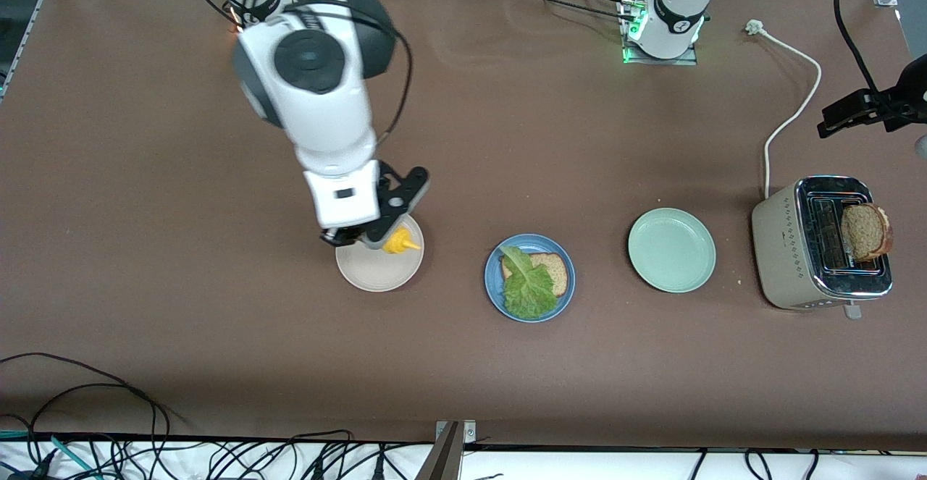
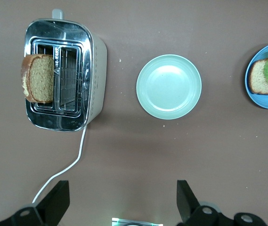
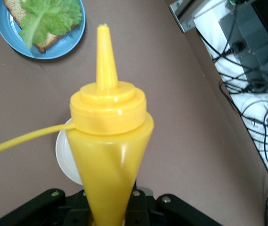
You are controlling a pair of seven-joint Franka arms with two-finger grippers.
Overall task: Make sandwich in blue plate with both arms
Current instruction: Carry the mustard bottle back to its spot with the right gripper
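A round light-blue plate (image 1: 495, 288) carries speckled brown bread (image 1: 554, 271) under ruffled green lettuce (image 1: 529, 288), with a mint-green plate (image 1: 671, 250) at its 3 o'clock and a beige plate (image 1: 373, 271) beneath a gripper-held yellow squeeze bottle (image 1: 399, 242) at its 9 o'clock.

We see the blue plate (image 1: 495, 286) mid-table carrying one brown bread slice (image 1: 554, 270), a ruffled lettuce leaf (image 1: 527, 288) draped across it; the second slice (image 1: 865, 232) stands upright in the toaster (image 1: 786, 248).

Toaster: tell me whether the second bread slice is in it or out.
In. The bread slice stands in a slot of the toaster, its upper part sticking out.
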